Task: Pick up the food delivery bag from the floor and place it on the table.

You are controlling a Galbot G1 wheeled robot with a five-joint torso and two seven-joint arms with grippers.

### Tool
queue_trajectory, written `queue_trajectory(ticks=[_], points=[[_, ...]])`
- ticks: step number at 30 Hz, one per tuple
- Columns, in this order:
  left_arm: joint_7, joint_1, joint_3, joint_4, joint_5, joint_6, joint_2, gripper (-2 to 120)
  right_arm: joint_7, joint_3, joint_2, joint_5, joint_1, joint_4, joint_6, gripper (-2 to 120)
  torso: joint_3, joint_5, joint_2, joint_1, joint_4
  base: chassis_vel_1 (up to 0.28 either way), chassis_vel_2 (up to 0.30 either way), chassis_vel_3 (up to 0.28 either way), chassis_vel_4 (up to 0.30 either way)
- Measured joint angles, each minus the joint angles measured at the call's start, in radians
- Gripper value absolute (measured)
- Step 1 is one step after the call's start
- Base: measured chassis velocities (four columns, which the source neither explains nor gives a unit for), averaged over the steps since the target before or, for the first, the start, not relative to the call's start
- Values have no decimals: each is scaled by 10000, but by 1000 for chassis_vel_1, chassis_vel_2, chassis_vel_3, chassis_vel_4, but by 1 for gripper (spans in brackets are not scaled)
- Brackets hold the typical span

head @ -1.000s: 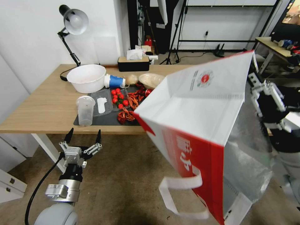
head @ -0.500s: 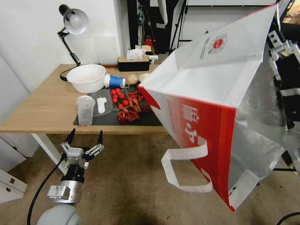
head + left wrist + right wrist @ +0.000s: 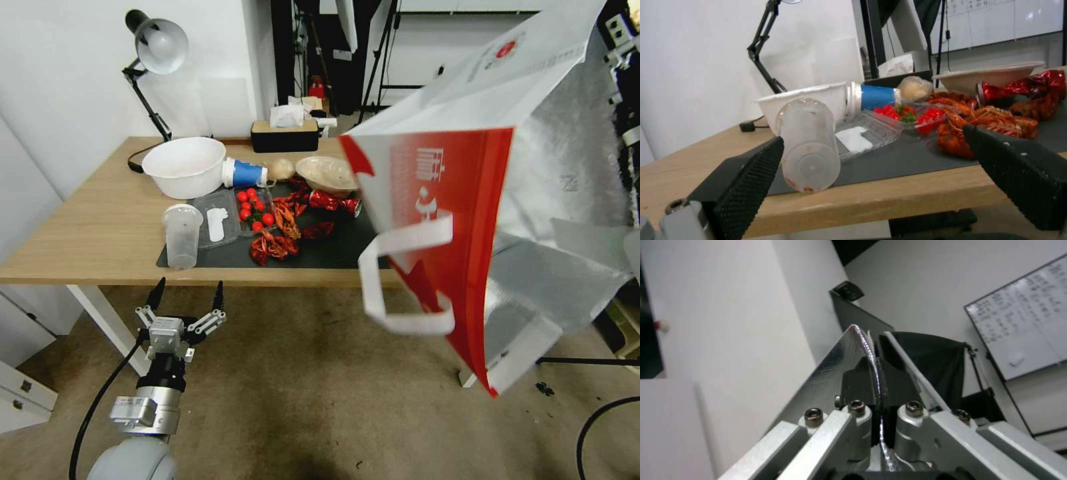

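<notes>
The food delivery bag (image 3: 440, 220) has matt white and red woven-looking panels, a crinkled reflective foil lining and flat white fabric straps. The worktop (image 3: 100, 227) is smooth light wood-grain carrying a matt dark grey mat (image 3: 333, 250). The left claw (image 3: 871, 173) has black fingers (image 3: 746, 180) with a dotted rubber texture on bare metal links; the floor (image 3: 287, 400) is mottled concrete.

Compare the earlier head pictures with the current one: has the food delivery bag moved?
Yes. The food delivery bag, clamped by the right gripper, has risen and swung right against the table, uncovering the bowl behind it.
</notes>
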Motion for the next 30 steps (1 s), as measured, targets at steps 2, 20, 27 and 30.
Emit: queue_trajectory(ticks=[2,20,27,30], points=[[6,20,1,-3,8,0,-12,100,221,-104,71,11,164,-171,-41,0,0,0,-1,0,0,0,0,0,0],[46,108,90,0,230,-7,-125,100,1766,-2491,1644,500,3303,-2739,933,0,-2,0,-4,0,0,0,0,0,0],[36,172,44,64,260,-31,-171,100,2179,-3285,2625,0,4181,-3622,931,0,-1,-3,-4,0,2,0,0,0,0],[27,187,-12,123,264,-55,-181,100,2595,-3459,3084,-232,4474,-3952,804,0,-2,-2,-3,-1,1,0,0,0,0]])
